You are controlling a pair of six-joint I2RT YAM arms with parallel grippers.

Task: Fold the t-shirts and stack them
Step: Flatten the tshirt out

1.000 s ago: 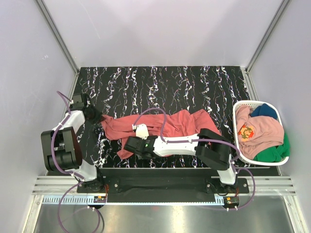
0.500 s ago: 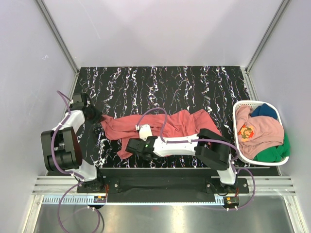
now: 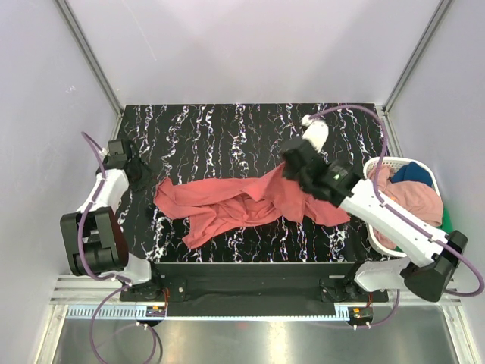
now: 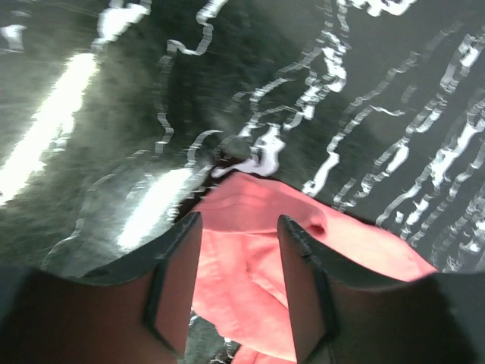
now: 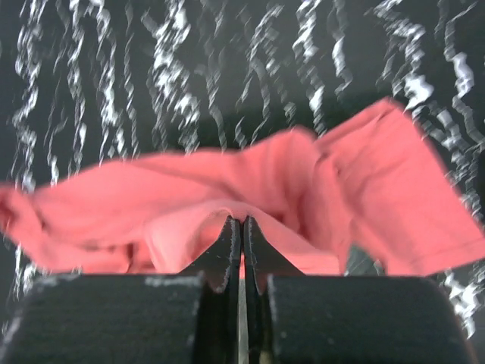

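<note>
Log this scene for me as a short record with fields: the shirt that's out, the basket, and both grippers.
shirt out: coral-red t-shirt, crumpled and unfolded on the black table
basket: white laundry basket, right side, holding pink shirt, dark blue shirt, green shirt
left gripper: fingers apart over the coral-red t-shirt's end
right gripper: shut on a fold of the coral-red t-shirt
folded stack: none visible

The top camera looks steeply down from high over the near edge of the worktop (image 3: 227,129), taking it all in. Each wrist camera sits close above the coral-red t-shirt (image 3: 242,205), the left at its left end, the right nearer its right end. All three views share it.
</note>
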